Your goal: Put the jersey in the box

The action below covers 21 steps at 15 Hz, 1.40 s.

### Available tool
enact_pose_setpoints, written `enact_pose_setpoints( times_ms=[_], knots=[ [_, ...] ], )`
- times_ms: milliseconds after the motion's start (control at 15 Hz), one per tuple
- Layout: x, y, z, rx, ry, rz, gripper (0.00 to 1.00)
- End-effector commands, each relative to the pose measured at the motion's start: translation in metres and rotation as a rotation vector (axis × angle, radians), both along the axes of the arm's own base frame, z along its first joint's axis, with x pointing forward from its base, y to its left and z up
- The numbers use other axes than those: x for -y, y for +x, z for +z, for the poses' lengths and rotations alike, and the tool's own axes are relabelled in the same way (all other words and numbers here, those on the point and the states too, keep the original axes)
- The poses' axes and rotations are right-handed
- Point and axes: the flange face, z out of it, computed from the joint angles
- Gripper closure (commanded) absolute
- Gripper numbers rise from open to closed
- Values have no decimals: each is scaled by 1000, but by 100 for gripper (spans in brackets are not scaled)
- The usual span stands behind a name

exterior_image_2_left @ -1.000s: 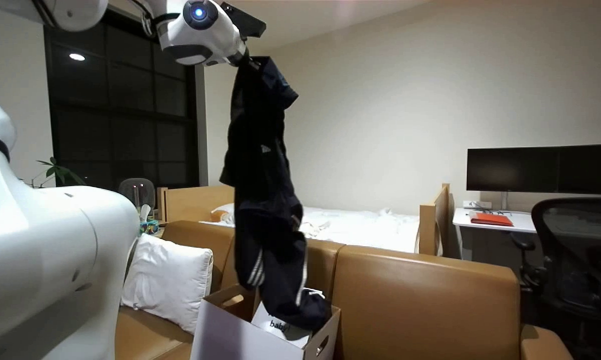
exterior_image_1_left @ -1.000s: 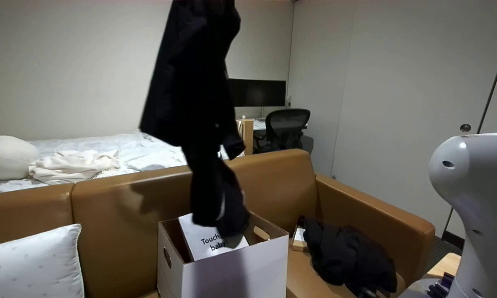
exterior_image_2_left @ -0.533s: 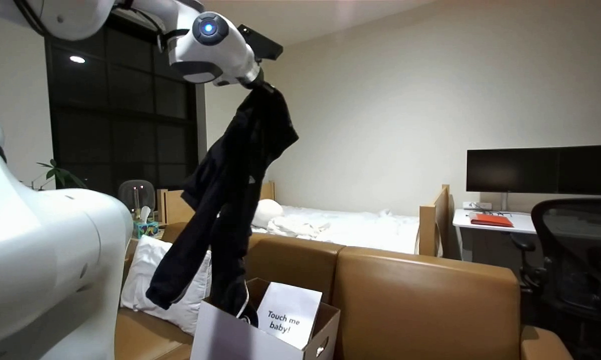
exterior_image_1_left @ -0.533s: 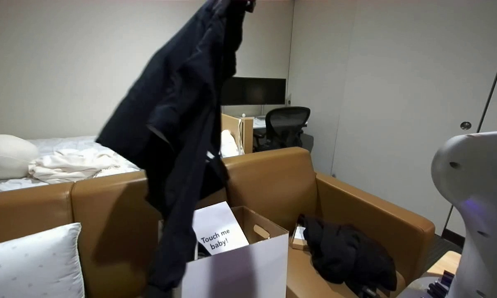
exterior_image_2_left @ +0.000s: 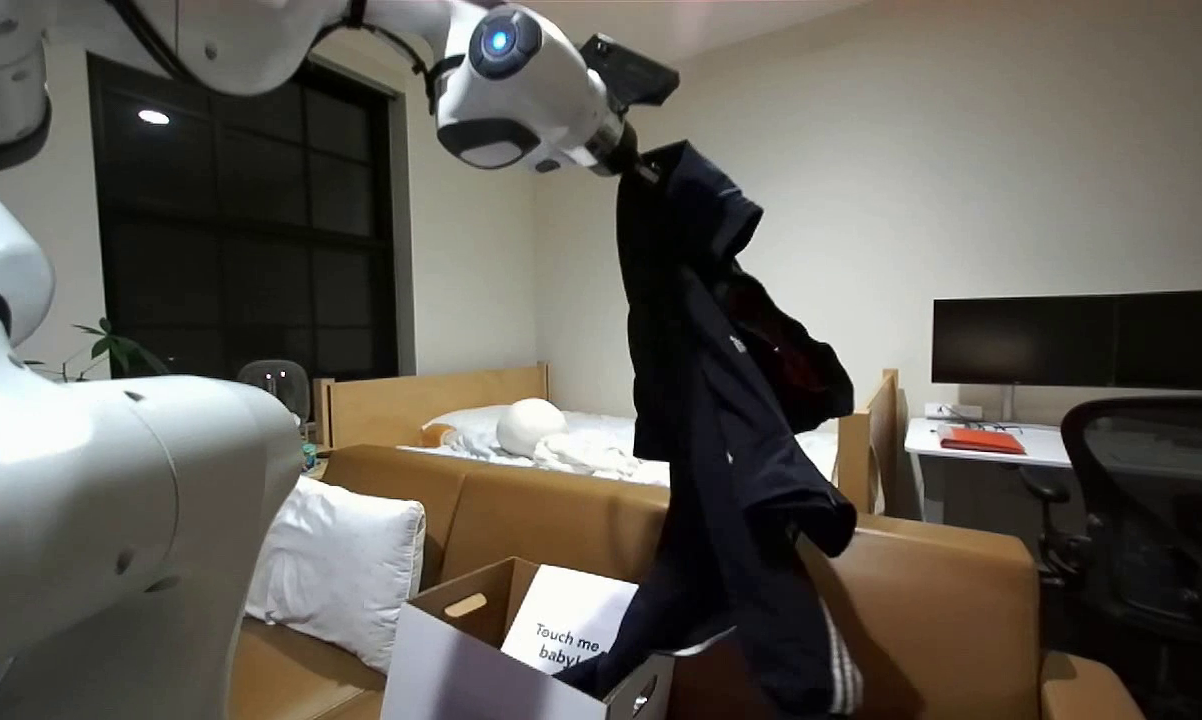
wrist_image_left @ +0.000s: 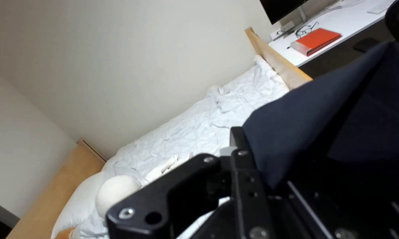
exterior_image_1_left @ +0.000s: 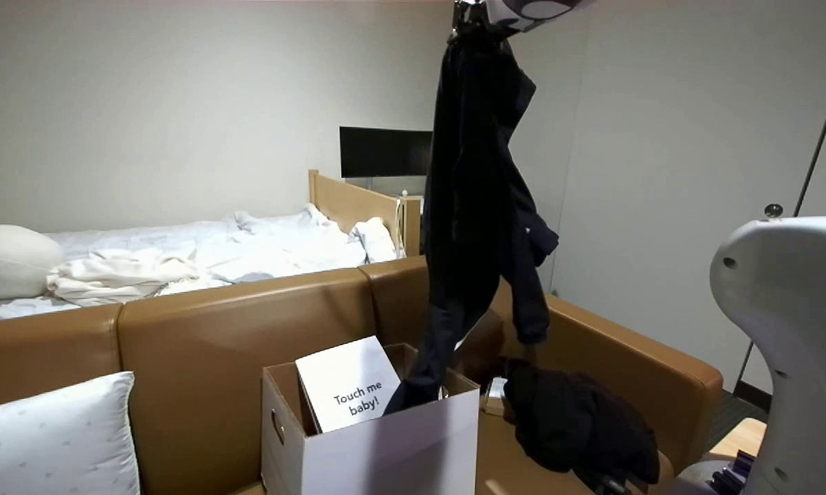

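The jersey, a dark navy garment with white stripes, hangs in the air from my gripper in both exterior views (exterior_image_1_left: 471, 172) (exterior_image_2_left: 696, 330). My gripper (exterior_image_1_left: 473, 33) is shut on its top, above and to the side of the box; it also shows in an exterior view (exterior_image_2_left: 647, 170). One lower end of the jersey reaches into the box (exterior_image_1_left: 392, 454) at its rim; another end hangs outside it, beside the box (exterior_image_2_left: 431, 640). In the wrist view, dark cloth (wrist_image_left: 295, 122) lies against one finger (wrist_image_left: 249, 186) and hides the other.
A white card (exterior_image_1_left: 348, 385) with printed words stands in the box. The box is on a brown couch (exterior_image_1_left: 248, 344). A dark cloth heap (exterior_image_1_left: 578, 419) lies on the seat near the armrest (exterior_image_1_left: 626, 344). A white pillow (exterior_image_1_left: 56, 433) leans on the backrest. A bed (exterior_image_1_left: 269, 240) stands behind.
My gripper has moved to the right in both exterior views, carrying the jersey. The jersey swung left over the box edge, then back to the right. The box has not moved.
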Motion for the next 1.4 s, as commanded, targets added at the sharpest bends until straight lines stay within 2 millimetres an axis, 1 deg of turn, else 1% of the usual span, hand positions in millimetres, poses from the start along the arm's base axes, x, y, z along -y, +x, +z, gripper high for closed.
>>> enact_pose_setpoints(
  times_ms=[0,67,133,267,333,467,533,600,667,733,800,867,1000,1067,1200,1267,1333],
  knots=[
    [-68,10,-34,-76,-4,130,99],
    [-91,14,-41,-89,-8,181,99],
    [-123,15,-44,-92,-11,252,99],
    [-178,12,-46,-94,-37,378,99],
    [-200,10,-46,-94,-46,424,99],
    [-238,4,-44,-95,-46,498,99],
    [-255,1,-42,-89,-60,531,99],
    [-266,0,-42,-84,-73,548,99],
    [-268,3,-47,-90,-80,549,99],
    [-266,5,-51,-89,-99,535,99],
    [-253,12,-62,-105,-109,502,99],
    [-240,18,-68,-107,-124,461,99],
    [-203,31,-68,-77,-176,337,99],
    [-187,39,-68,-69,-228,302,99],
    [-162,56,-68,-51,-325,250,99],
    [-153,63,-70,-49,-366,234,99],
    [-148,70,-77,-64,-390,223,99]
  ],
)
